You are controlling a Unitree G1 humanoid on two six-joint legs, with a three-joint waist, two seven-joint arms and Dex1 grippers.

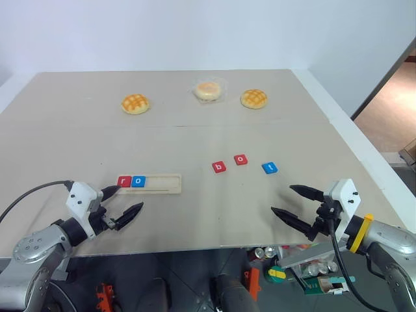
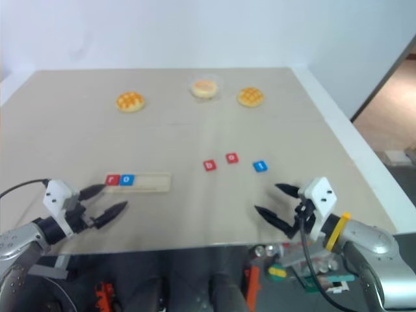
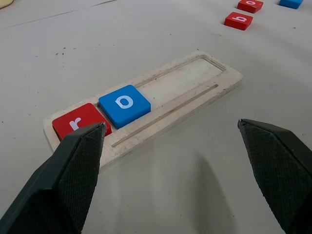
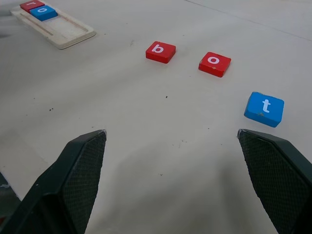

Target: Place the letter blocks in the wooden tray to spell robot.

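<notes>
Wooden tray point(image 1: 158, 184) lengthwise left-right

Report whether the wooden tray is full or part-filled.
Part-filled: the long pale wooden tray holds only the red r tile and blue o tile.

Far across my beige counter point(image 1: 195, 140) I see two crosshatched golden buns point(image 1: 135, 104) point(image 1: 253, 99), well apart, and between them a paler bun in clear wrapping point(image 1: 208, 90).
</notes>
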